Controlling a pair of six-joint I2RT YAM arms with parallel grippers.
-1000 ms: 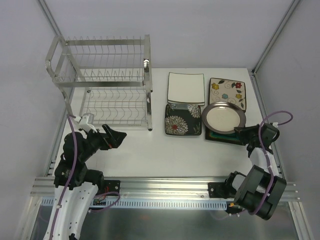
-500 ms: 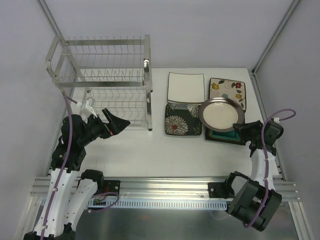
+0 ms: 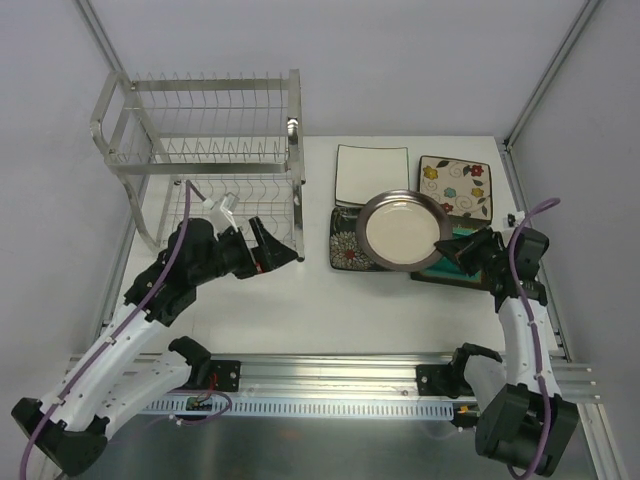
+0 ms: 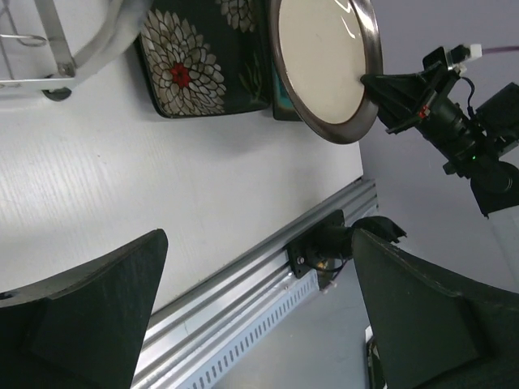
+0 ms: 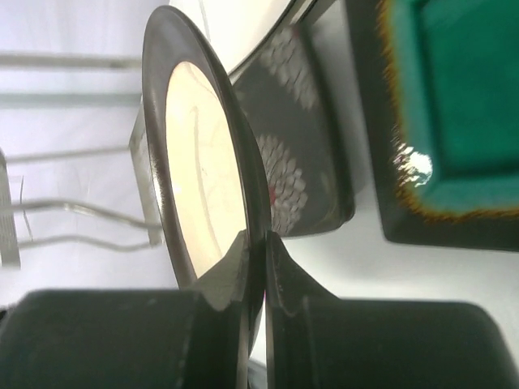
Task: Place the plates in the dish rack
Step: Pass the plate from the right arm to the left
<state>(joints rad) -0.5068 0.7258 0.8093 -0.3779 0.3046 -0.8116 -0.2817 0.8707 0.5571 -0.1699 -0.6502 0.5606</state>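
My right gripper (image 3: 452, 246) is shut on the rim of the round cream plate with a dark rim (image 3: 402, 230) and holds it lifted and tilted over the black chrysanthemum plate (image 3: 347, 250). The round plate also shows in the right wrist view (image 5: 203, 174) and the left wrist view (image 4: 324, 61). The teal-centred plate (image 3: 462, 268) lies under my right gripper. The white square plate (image 3: 371, 173) and the flowered cream plate (image 3: 455, 183) lie behind. My left gripper (image 3: 272, 248) is open and empty, beside the dish rack (image 3: 205, 160), facing right.
An aluminium rail (image 3: 330, 375) runs along the table's near edge. The rack's right front leg (image 3: 297, 225) stands close behind my left gripper. Frame posts rise at the back corners.
My right gripper has lifted the round plate off the teal plate and carried it left, tilting it. My left arm has swung up and right toward the rack's front corner.
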